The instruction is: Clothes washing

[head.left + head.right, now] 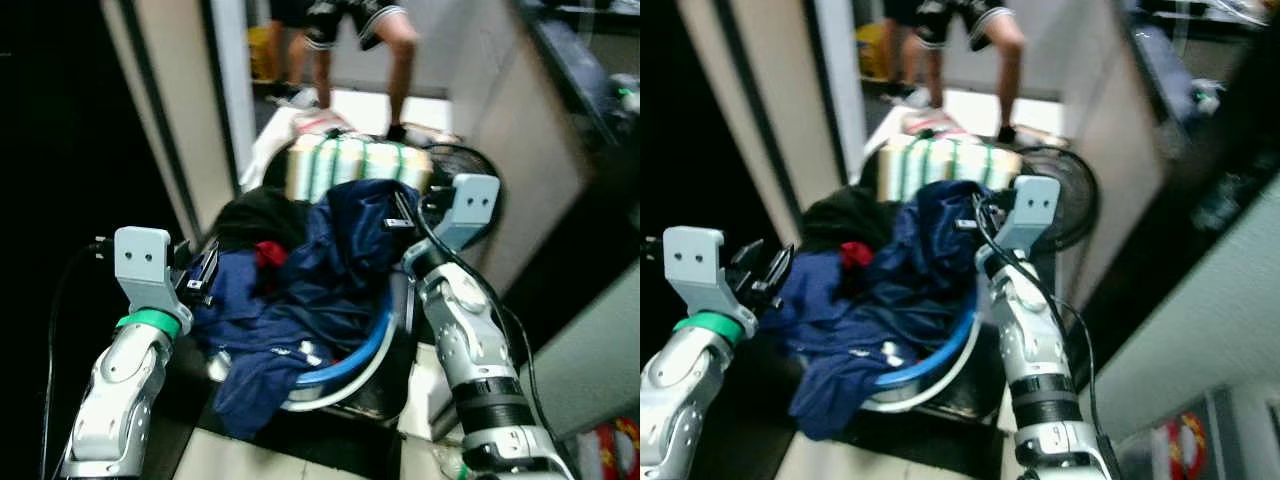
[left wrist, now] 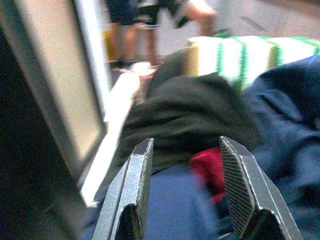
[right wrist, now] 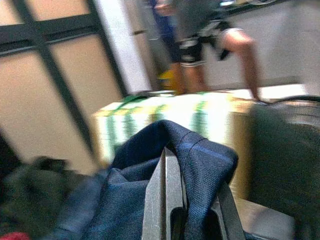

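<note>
Soft, limp navy garment (image 1: 340,270) heaped in laundry basket (image 1: 350,362): grip at bunched fold. Right gripper (image 3: 182,210) pinches navy cloth; left gripper (image 2: 182,195) spread, empty.

You're looking down a narrow passage. On your left runs a beige panelled wall (image 1: 170,110) with dark framing strips, and beside it a white door frame (image 1: 232,80). A pale grey wall (image 1: 520,130) closes in on the right, dark along its upper edge. The floor (image 1: 370,105) at the far end is brightly lit, and a person's bare legs (image 1: 400,70) stand there. A black round fan (image 1: 470,165) sits low near the right wall.
</note>
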Controlling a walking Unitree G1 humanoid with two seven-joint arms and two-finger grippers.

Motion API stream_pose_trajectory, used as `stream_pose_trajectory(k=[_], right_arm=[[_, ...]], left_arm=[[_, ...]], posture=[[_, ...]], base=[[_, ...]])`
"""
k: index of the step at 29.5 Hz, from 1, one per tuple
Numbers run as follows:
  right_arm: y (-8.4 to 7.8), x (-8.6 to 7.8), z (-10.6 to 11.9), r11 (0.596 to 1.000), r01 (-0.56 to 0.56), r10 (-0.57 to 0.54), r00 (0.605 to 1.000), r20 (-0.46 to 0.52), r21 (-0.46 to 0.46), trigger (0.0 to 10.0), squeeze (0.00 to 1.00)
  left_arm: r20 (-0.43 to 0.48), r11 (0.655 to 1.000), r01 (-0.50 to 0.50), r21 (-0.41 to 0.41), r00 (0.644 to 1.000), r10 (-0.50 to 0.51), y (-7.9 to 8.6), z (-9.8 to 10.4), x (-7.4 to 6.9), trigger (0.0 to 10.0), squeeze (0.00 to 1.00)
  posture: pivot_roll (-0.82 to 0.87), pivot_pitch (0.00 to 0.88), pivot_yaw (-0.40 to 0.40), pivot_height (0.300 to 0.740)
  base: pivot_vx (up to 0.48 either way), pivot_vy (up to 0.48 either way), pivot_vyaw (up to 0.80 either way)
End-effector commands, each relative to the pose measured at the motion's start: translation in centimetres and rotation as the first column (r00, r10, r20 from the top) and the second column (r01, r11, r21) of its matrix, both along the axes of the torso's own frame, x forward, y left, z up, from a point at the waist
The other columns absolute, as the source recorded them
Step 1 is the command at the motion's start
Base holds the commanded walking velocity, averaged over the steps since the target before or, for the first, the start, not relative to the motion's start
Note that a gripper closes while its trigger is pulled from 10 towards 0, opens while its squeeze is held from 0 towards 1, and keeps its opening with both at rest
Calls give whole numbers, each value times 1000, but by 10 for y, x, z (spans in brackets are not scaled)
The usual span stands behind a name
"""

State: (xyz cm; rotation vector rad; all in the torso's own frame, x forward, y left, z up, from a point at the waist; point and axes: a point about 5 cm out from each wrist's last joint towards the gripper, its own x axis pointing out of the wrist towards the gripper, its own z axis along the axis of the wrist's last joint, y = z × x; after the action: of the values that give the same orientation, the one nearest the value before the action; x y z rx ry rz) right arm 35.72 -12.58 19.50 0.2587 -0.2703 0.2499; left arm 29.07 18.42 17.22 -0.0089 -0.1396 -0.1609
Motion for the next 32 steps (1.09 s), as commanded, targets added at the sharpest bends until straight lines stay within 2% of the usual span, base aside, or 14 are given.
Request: stream_pose_trajectory(k=[1,17,25,32], right_arm=[[0,-2,-6,1000,-3,3,1000,-19,-20,10000,0],[0,-5,-13,1000,-23,23,999,-35,-1,10000,0],[-4,-3,-1,997,-30,29,999,14,78,10000,0],[-6,-1,6,995,-32,29,999,37,90,10000,0]], left_arm=[[-24,1000,6,-1,1000,-6,-2,-4,0,10000,0],[-27,999,53,-9,998,-53,-6,-5,-7,10000,0],[-10,996,84,-16,996,-84,-9,-1,-7,10000,0],[-9,997,79,-24,997,-79,-8,-1,-9,10000,0]], posture=[[127,9,65,740],[133,21,56,740],[136,24,62,740],[138,24,59,740]], base=[[0,0,-800],[0,0,-800],[0,0,-800],[0,0,-800]])
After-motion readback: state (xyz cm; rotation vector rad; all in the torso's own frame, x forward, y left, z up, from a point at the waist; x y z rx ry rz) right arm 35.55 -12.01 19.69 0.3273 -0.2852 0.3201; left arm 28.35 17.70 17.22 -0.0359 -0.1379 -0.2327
